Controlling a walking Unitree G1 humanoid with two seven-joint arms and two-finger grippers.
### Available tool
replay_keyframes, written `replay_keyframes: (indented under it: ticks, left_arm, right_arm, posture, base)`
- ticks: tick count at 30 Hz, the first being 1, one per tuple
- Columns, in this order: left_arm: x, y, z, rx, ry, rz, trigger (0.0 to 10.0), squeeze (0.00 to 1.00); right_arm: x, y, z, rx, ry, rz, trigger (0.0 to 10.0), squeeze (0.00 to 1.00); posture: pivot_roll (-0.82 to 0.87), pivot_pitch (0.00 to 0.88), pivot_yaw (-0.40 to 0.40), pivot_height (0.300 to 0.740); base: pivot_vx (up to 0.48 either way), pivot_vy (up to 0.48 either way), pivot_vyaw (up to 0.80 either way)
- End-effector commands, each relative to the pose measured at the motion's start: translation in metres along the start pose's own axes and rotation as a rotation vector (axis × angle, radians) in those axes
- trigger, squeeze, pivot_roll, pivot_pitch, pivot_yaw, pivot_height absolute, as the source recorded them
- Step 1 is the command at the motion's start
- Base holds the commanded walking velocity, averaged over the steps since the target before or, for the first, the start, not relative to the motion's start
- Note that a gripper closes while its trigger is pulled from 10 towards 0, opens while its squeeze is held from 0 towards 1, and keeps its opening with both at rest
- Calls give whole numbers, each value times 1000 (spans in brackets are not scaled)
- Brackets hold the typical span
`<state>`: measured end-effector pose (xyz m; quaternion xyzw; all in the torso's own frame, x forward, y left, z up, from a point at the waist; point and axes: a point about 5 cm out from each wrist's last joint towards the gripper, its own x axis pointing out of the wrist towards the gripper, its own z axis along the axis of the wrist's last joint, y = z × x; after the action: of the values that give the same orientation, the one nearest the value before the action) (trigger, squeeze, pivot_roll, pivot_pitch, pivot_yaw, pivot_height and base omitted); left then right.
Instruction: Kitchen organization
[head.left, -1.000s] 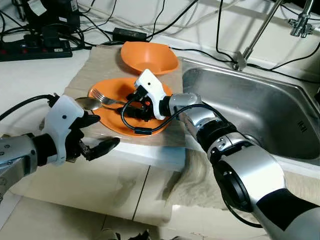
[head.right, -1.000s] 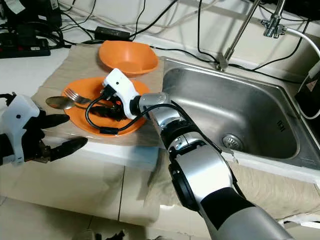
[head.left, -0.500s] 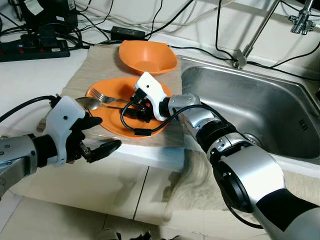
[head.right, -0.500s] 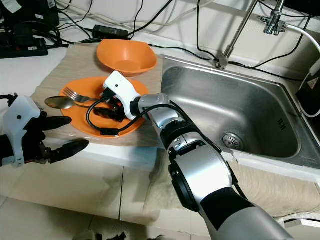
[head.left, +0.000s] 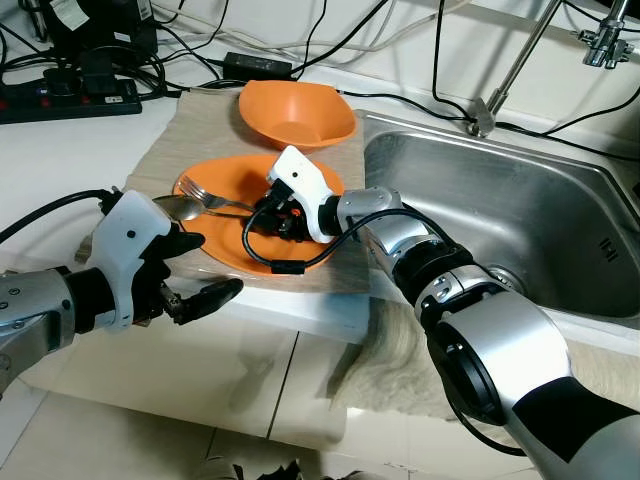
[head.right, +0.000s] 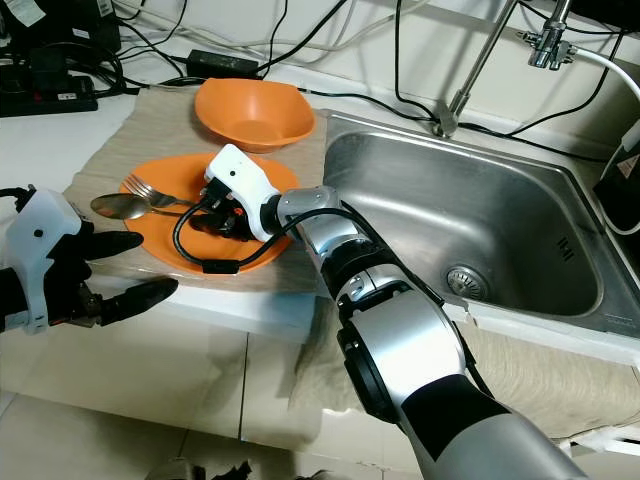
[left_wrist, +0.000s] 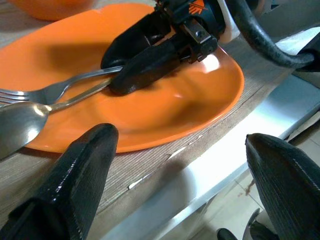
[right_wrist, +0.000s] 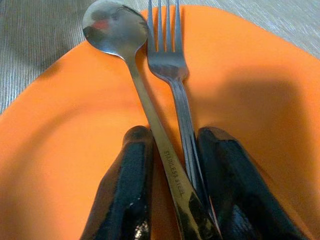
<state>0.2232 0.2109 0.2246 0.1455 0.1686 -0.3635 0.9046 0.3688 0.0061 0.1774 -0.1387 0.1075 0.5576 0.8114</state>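
The steel sink (head.left: 520, 215) takes up the right of the white bench (head.left: 60, 150), a smooth, shiny basin sunk into it, probably where the dishes are meant to end up. Beside it a beige woven cloth (head.left: 190, 130) is spread over the bench, its ribbed weave giving the crockery a soft, non-slip bed.

On the cloth sits a deep orange bowl (head.left: 297, 113), glossy and rounded, at the far end. Just in front of it lies a flat orange plate (head.left: 215, 225), wide and shallow, with its near rim close to the bench edge.

The right pincer (right_wrist: 172, 187) reaches low over the plate, its two black fingers (right_wrist: 125, 190) narrowed around the handles of a spoon (right_wrist: 116, 25) and a fork (right_wrist: 165, 55), which lie side by side. Gripping both handles together looks like a way to lift the cutlery in one go. Both pieces are polished stainless steel, thin and slippery, so the hold may be fragile.

The left pincer (head.left: 195, 270) hovers off the bench edge, near the plate, its fingers spread wide and holding nothing, seemingly waiting to take the plate.
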Motion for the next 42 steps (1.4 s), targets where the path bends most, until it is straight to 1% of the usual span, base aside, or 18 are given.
replay_keyframes:
  ticks: [1, 6, 12, 13, 16, 19, 20, 24, 25, 28, 34, 37, 38, 40, 42]
  left_arm:
    - [2, -5, 6, 23, -19, -32, 10000, 0]
    - [4, -5, 7, 23, -26, -32, 10000, 0]
    - [7, -5, 8, 24, -34, -34, 10000, 0]
    - [9, -4, 9, 25, -40, -36, 10000, 0]
    - [11, -4, 10, 27, -44, -37, 10000, 0]
    - [16, -2, 13, 29, -81, -5, 10000, 0]
    - [16, -2, 13, 29, -81, -5, 10000, 0]
    - [21, -1, 14, 20, -98, 14, 10000, 0]
    - [21, -1, 14, 20, -98, 14, 10000, 0]
    - [27, -6, 13, 19, -107, -11, 10000, 0]
    - [33, -7, 15, 23, -125, -22, 10000, 0]
    - [42, -7, 22, 25, -174, -4, 10000, 0]
    - [42, -7, 22, 25, -174, -4, 10000, 0]
    - [50, -6, 27, 10, -218, 33, 10000, 0]
    - [50, -6, 27, 10, -218, 33, 10000, 0]
  right_arm:
    - [-8, -5, -20, 55, 68, -23, 0, 0]
    - [-11, -8, -17, 96, 23, -33, 0, 0]
    - [-15, -11, -19, 125, -1, -52, 0, 0]
    - [-17, -13, -20, 144, -19, -57, 0, 0]
    - [-19, -14, -20, 158, -42, -58, 0, 0]
    - [-24, -19, -14, 187, -122, -63, 0, 0]
    - [-24, -19, -14, 187, -122, -63, 0, 0]
    - [-33, -26, -1, 234, -249, -65, 0, 0]
    - [-33, -26, -1, 234, -249, -65, 0, 0]
    - [-40, -31, 1, 234, -298, -74, 0, 0]
    - [-44, -32, -3, 207, -291, -68, 0, 0]
    - [-52, -38, 3, 203, -337, -100, 0, 0]
    - [-52, -38, 3, 203, -337, -100, 0, 0]
    - [-60, -43, 12, 194, -400, -120, 0, 0]
    - [-60, -43, 12, 194, -400, -120, 0, 0]
  posture:
    - [93, 88, -154, 740]
    - [86, 78, -152, 740]
    - [79, 67, -147, 740]
    - [75, 61, -144, 740]
    - [72, 57, -143, 740]
    - [72, 43, -147, 740]
    - [72, 43, -147, 740]
    - [58, 32, -141, 740]
    - [58, 32, -141, 740]
    - [47, 18, -135, 740]
    - [38, 4, -128, 740]
    - [36, 0, -129, 740]
    - [36, 0, -129, 740]
    - [38, 0, -142, 740]
    - [38, 0, -142, 740]
  base:
    - [0, 0, 0]
    - [0, 0, 0]
    - [0, 0, 0]
    - [0, 0, 0]
    - [0, 0, 0]
    - [0, 0, 0]
    - [0, 0, 0]
    - [0, 0, 0]
    - [0, 0, 0]
    - [0, 0, 0]
    - [0, 0, 0]
    - [0, 0, 0]
    - [0, 0, 0]
    - [0, 0, 0]
    - [0, 0, 0]
